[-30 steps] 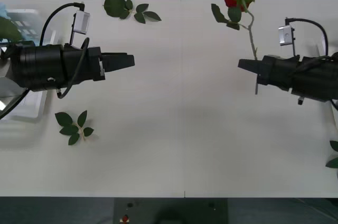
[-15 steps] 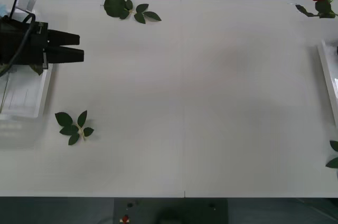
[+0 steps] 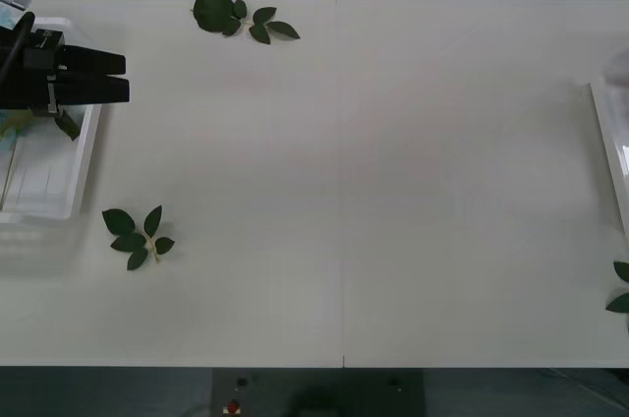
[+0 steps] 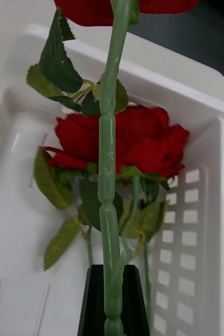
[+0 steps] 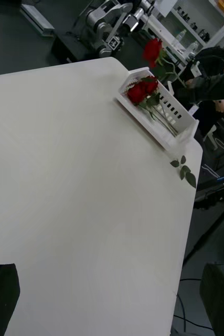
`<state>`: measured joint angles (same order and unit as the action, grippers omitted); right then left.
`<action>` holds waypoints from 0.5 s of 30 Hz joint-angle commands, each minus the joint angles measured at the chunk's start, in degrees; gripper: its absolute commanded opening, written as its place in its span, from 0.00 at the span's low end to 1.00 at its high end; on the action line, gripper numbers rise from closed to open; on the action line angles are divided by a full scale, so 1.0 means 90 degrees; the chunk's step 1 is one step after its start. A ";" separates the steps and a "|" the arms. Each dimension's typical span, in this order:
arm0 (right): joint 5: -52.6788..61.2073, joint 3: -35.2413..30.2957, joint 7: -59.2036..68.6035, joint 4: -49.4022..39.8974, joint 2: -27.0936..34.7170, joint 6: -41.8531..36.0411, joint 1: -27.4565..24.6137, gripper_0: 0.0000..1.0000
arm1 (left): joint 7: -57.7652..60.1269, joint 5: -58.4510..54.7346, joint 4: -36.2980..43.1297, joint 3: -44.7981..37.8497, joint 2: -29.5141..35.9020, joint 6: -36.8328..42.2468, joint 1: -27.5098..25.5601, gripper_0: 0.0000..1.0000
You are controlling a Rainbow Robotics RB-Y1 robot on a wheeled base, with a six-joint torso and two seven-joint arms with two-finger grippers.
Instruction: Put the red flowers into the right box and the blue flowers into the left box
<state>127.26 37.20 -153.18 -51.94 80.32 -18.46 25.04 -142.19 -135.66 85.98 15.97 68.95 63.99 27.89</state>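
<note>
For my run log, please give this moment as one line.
left gripper: open, at left box | right gripper: holding red flower over right box

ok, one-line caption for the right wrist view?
Right tool holds a red rose stem over the white box that already contains red roses.

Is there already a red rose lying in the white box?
Yes, a red rose lies inside the white box, beneath the one the right tool holds.

Three leaf sprigs (image 3: 136, 236) are lying on the table; three red flowers (image 5: 143, 92) are showing at the right box (image 5: 181, 125).
</note>
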 commanded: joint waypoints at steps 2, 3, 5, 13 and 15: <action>-0.0176 -0.0110 -0.0202 0.0751 -0.0282 0.0117 0.0070 0.00 | -0.0216 -0.0034 0.0027 -0.0085 0.0024 0.0234 0.0143 1.00; -0.0195 -0.0110 -0.0202 0.0790 -0.0301 0.0137 0.0070 0.00 | -0.0216 -0.0034 0.0027 -0.0085 0.0024 0.0273 0.0143 1.00; -0.0234 -0.0110 -0.0202 0.0898 -0.0379 0.0215 0.0070 0.00 | -0.0216 -0.0044 0.0027 -0.0075 0.0024 0.0361 0.0143 1.00; -0.0810 -0.0080 -0.0202 0.1171 -0.0487 0.0498 0.0070 0.19 | -0.0168 -0.0034 0.0007 -0.0075 0.0015 0.0400 0.0143 1.00; -0.0996 -0.0090 -0.0202 0.1210 -0.0487 0.0547 0.0070 0.37 | -0.0168 -0.0034 0.0007 -0.0075 0.0015 0.0400 0.0143 1.00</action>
<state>119.69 37.20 -153.18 -42.79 75.58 -14.23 25.04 -142.19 -135.66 85.96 15.97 68.95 67.33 27.89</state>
